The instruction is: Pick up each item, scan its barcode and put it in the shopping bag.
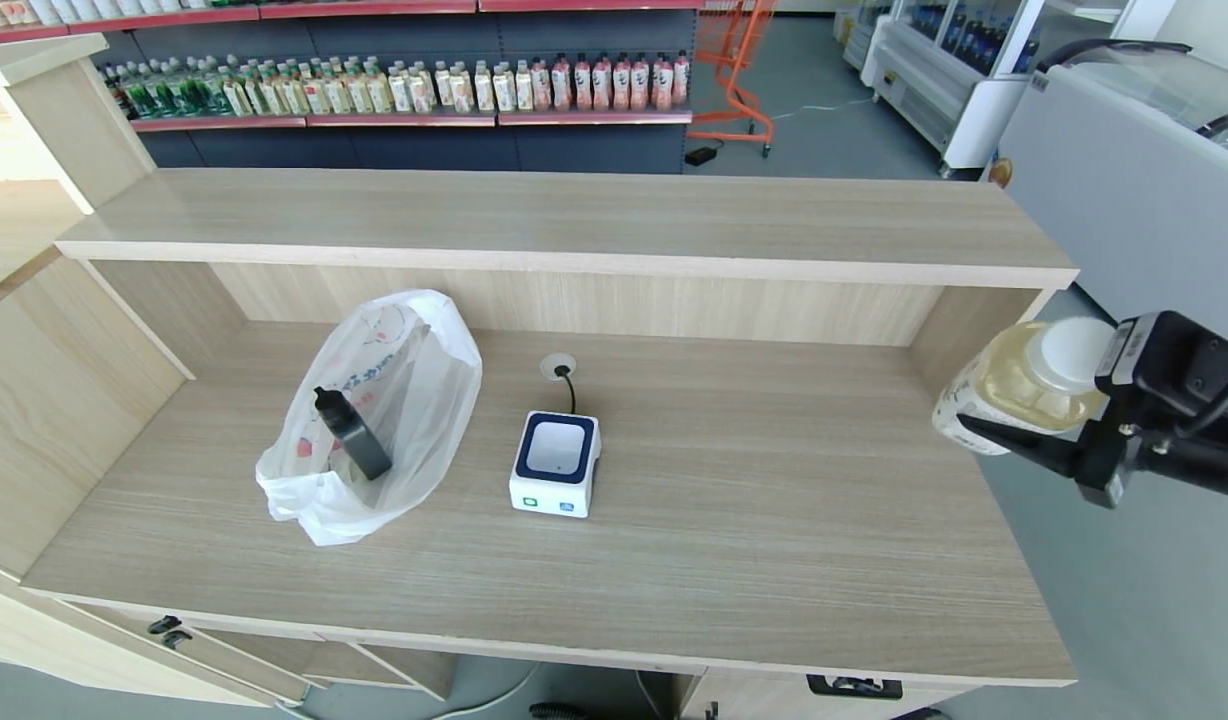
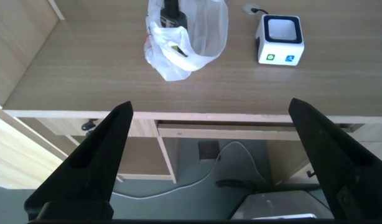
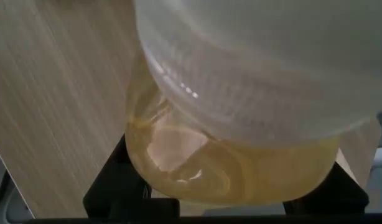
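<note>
Done with dark bottle (image 1: 352, 435), inside shopping bag (image 1: 419, 350). Clamping yellow bottle (image 1: 1024, 385) in right gripper (image 1: 994, 415) past counter's (image 1: 774, 520) right edge, seemingly unscanned; with left gripper (image 2: 209, 162) gaping, empty.

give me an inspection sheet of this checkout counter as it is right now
surface: wooden counter with a raised back ledge
job's things: bag open, left of the scanner; dark bottle inside the bag; yellow bottle held beyond the counter's right end
clutter: nothing seen
grippers: right gripper shut on the yellow bottle; left gripper open, empty, in front of the counter edge
cables: black cable runs from the scanner into a counter hole
surroundings: drinks shelf, freezers, orange rack
</note>
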